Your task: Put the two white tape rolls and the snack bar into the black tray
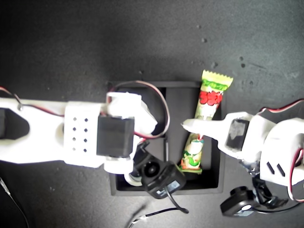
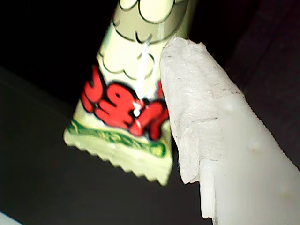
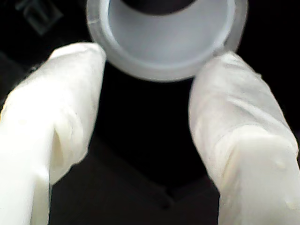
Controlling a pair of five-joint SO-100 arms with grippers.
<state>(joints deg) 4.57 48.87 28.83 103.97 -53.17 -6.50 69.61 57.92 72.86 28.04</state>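
Look close at my second gripper [image 3: 149,70] first. Its two fingers [image 3: 56,117] are spread wide apart. One white tape roll [image 3: 166,42] sits just past their tips, and a tip touches its rim on each side. The floor under it is black.

Now look at my first gripper [image 1: 188,126]. You can see only one finger [image 2: 206,126], with a white pad on it. It lies right beside the snack bar [image 2: 126,108], close to the red letters. You cannot tell if this gripper is pinching or not.

Farther off, in the exterior view, the black tray [image 1: 190,191] is in the middle. The snack bar is tilted. Its 6 o'clock end is inside the long part of the tray. Its 12 o'clock end sticks out over the tray wall.
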